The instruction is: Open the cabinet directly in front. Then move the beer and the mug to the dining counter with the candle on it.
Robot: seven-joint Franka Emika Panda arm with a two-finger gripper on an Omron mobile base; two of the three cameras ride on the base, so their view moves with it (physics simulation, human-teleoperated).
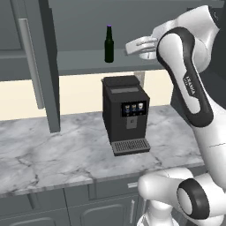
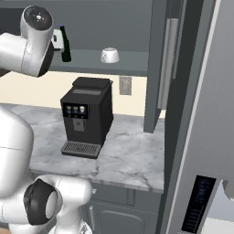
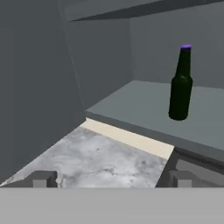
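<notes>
Standing upright, the dark purple-capped beer [image 3: 180,85] faces the open, empty pincer [image 3: 111,178].

Ahead of the wide-spread fingers [image 3: 43,178] the shelf [image 3: 131,103] lies bare. The beer [image 3: 180,85] stands upright to their right, well apart.

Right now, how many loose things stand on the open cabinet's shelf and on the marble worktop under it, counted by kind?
Beer bottle: 1, upright on the cabinet shelf
White mug: 1, on the same shelf
Black coffee machine: 1, on the marble worktop
Total: 3
</notes>
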